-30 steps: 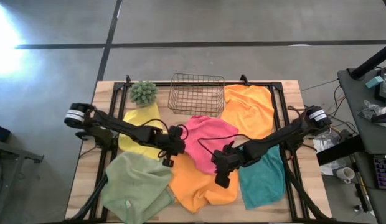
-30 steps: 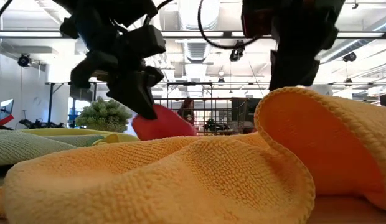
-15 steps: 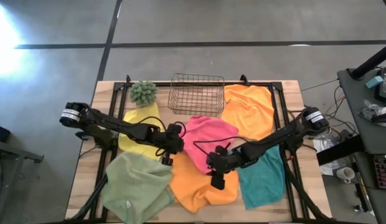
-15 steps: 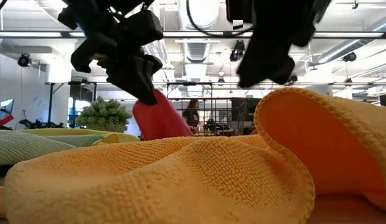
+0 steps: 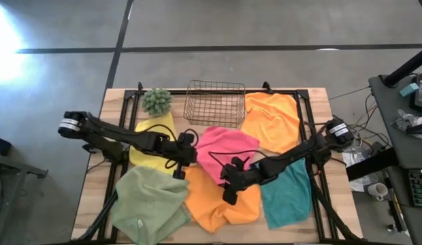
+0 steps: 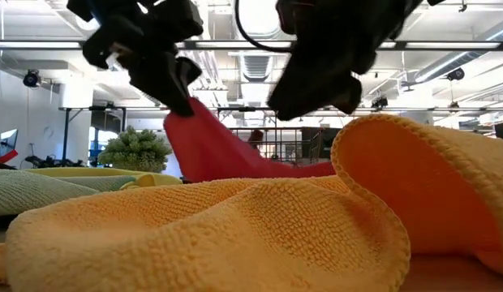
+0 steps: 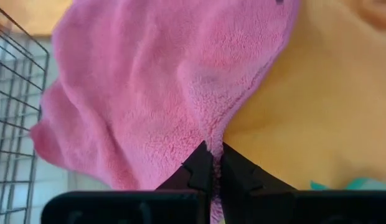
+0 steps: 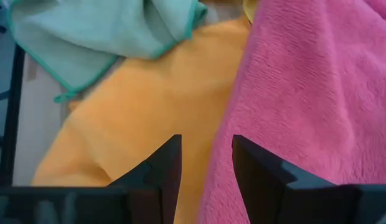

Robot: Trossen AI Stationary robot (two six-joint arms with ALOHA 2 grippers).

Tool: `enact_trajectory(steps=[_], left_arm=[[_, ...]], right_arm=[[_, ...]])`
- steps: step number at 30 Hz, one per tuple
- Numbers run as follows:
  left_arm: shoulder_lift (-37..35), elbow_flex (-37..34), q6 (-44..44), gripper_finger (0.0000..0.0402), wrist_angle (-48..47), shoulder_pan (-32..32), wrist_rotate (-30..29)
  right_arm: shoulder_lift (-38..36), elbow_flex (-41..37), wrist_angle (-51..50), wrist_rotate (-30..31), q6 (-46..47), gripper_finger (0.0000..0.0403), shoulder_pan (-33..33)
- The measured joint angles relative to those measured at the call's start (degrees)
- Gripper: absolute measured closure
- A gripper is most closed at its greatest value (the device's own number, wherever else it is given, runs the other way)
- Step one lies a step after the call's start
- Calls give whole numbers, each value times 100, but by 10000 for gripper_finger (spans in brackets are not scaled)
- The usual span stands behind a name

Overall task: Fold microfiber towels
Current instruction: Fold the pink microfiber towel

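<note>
A pink towel lies mid-table, over an orange towel. My left gripper is shut on the pink towel's left corner, which stands up in a peak in the low view. My right gripper is open. It hovers at the pink towel's near edge, one finger on each side of that edge in the right wrist view. I cannot tell whether it touches the cloth. Yellow, sage green, teal and a second orange towel lie flat around them. My left gripper pinches the pink towel's left corner between its two fingertips. It comes slanting down from the table's left. The corner is lifted clear of the table. The cloth slopes down from it to the rest of the towel, which lies on the orange towel.
A copper wire basket stands at the far edge, with a spiky green ball plant to its left. Black frame rails run along the table's sides. Towels cover most of the near half.
My left gripper has gone up, still shut, and has drawn the pink towel's left corner into a taller peak while the rest of the towel stayed down. My right gripper has gone toward the table's left, to the pink towel's near edge, and has turned.
</note>
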Motion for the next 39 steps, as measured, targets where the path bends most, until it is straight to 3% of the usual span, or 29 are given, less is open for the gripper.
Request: enact_trajectory(steps=[6,23,33,39], left_arm=[[-281,54,-111,401,-63,0,5],[-301,153,-93,401,-215,2,1],[-301,155,-55,401,-396,2,-3],[-301,155,72,401,-410,2,-4]], right_arm=[[322,388,-199,125,-341,271,0],[1408,2178,-2970,298,-87,271,229],[1601,2344,-4028,454,817,274,477],[1547,2344,-4030,550,935,321,505]])
